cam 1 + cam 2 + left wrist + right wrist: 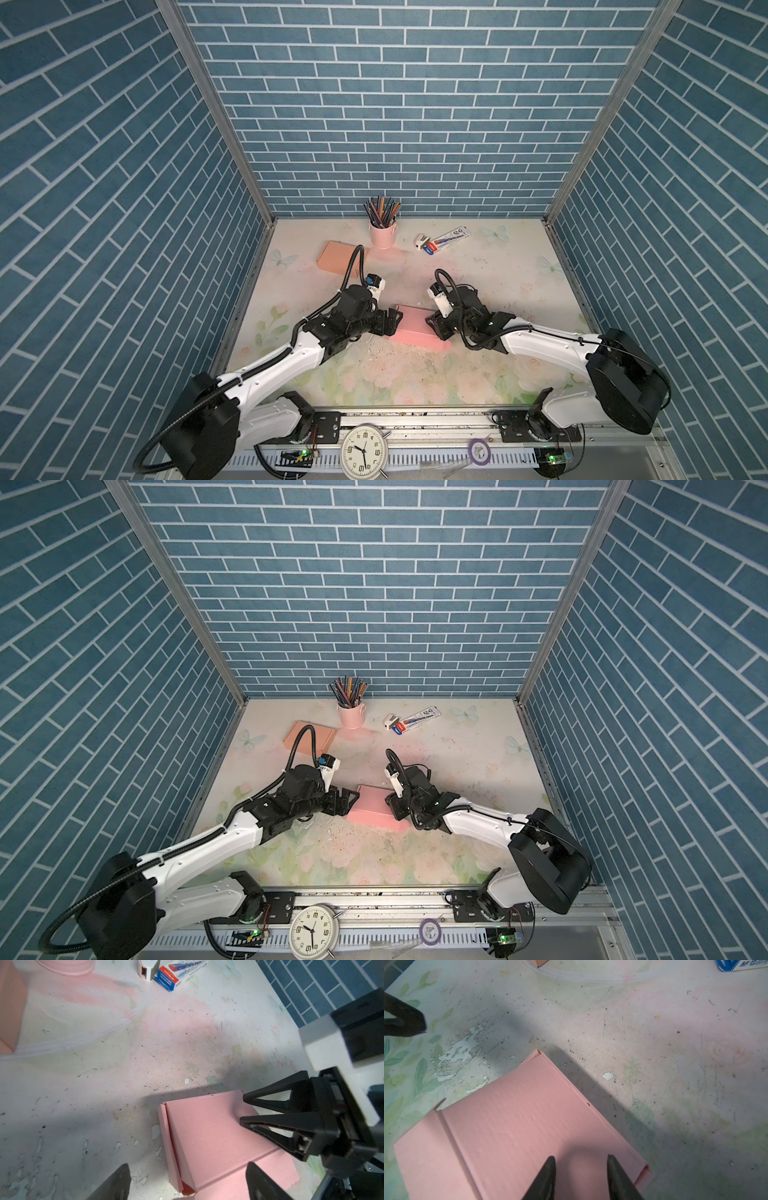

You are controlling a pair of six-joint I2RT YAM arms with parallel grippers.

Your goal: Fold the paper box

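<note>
Top views show a clock [364, 451] on the front rail, nearer to me than the pink paper box [415, 328]. That box lies on the table [498, 282] with its lid down and a flap flat out along its near side. Just beside the box's left edge, my left gripper [395, 322] gapes wide and holds nothing. At the box's right edge, my right gripper [581, 1156] is half open with nothing between its fingers. Its tips are over the lid, but I cannot tell whether they touch. Beyond the box to the left lies a peach box [338, 255], shut. Straight beyond, a pink cup [383, 235] holds pencils [382, 210].
</note>
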